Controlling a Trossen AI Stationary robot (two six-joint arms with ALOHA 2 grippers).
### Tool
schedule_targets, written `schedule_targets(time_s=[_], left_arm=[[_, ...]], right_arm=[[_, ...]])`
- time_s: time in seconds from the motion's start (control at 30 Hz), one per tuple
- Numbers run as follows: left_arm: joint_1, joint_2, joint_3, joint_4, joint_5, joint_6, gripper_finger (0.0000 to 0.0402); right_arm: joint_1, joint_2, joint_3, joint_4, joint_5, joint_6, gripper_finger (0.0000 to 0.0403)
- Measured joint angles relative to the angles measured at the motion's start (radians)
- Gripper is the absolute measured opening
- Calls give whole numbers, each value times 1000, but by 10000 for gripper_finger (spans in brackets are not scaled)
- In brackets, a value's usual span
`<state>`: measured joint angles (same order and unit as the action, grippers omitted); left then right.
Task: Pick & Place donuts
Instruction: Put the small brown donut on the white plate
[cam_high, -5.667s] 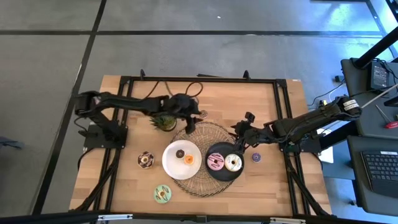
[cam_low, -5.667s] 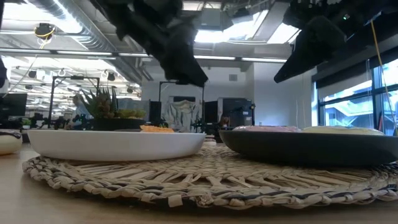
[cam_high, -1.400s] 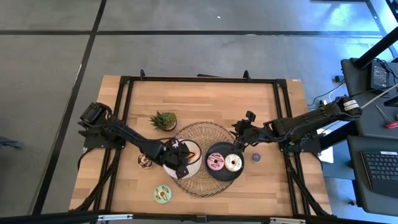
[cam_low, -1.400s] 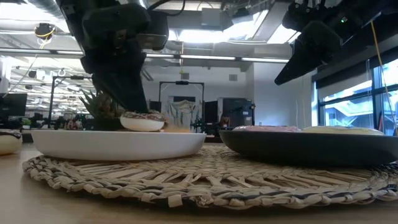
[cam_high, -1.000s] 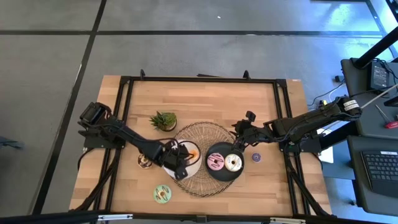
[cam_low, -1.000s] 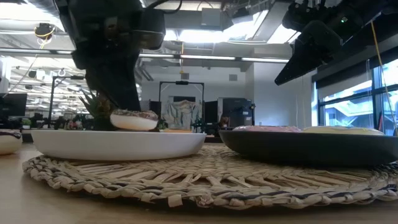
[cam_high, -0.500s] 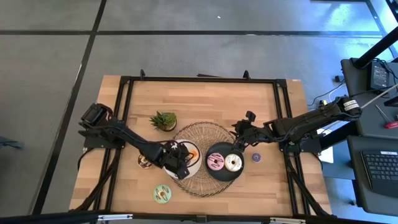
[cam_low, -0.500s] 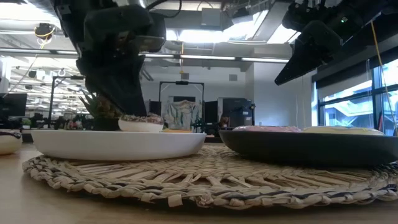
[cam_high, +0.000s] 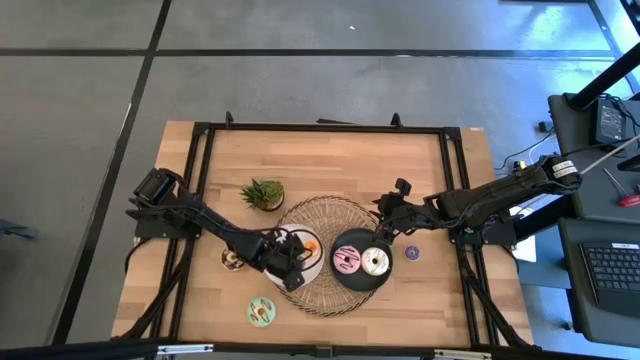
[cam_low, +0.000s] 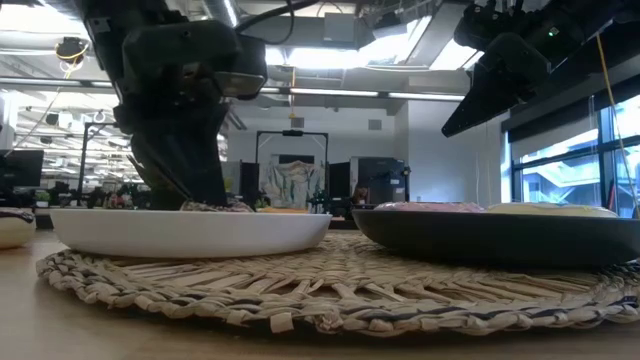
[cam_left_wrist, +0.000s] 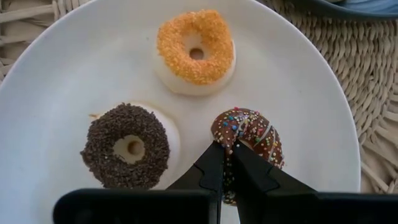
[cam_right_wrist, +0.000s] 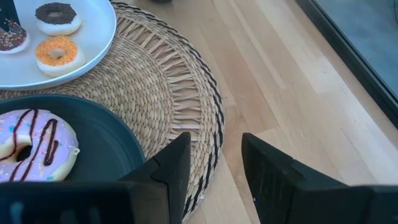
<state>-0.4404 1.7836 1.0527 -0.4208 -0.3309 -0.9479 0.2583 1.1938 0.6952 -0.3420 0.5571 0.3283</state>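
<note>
Wooden table (cam_high: 330, 160) with a round woven mat (cam_high: 330, 215) at its middle, carrying a white plate (cam_high: 312, 262) on the left and a black plate (cam_high: 357, 279) on the right. Small green potted plant (cam_high: 264, 193) just beyond the mat's far-left edge.

Left gripper (cam_left_wrist: 225, 163) down over the white plate, fingers pinched shut on the rim of a chocolate donut with coloured sprinkles (cam_left_wrist: 247, 134), held about flat and touching the plate. On the same plate: orange-sprinkled donut (cam_left_wrist: 194, 46) farther in, dark chocolate-sprinkled donut (cam_left_wrist: 127, 145) beside the held one, both lying flat.

Right gripper (cam_right_wrist: 214, 163) raised above the mat's right edge near the black plate, fingers spread apart, holding nothing.

On the black plate: pink donut with dark stripes (cam_high: 346, 262), cream donut (cam_high: 375, 263) right of it. On bare wood: brown donut (cam_high: 231, 261) left of the white plate, green donut (cam_high: 261, 312) near the front edge, small purple donut (cam_high: 411, 253) right of the mat.
</note>
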Motion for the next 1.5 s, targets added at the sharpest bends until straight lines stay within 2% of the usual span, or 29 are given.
schedule_targets(time_s=[0.27, 0.47, 0.7, 0.87, 1.27, 1.5], left_arm=[[-1, 0, 0, 0, 75, 14, 18], [0, 0, 0, -1, 19, 16, 18], [-1, 0, 0, 0, 53, 10, 18], [-1, 0, 0, -1, 7, 2, 19], [0, 0, 0, -1, 12, -8, 86], [0, -16, 0, -3, 16, 5, 109]], right_arm=[[0, 0, 0, 0, 0, 0, 145], [0, 0, 0, 0, 0, 0, 145], [0, 0, 0, 0, 0, 0, 145], [0, 0, 0, 0, 0, 0, 145], [0, 0, 0, 0, 0, 0, 145], [0, 0, 0, 0, 0, 0, 145]])
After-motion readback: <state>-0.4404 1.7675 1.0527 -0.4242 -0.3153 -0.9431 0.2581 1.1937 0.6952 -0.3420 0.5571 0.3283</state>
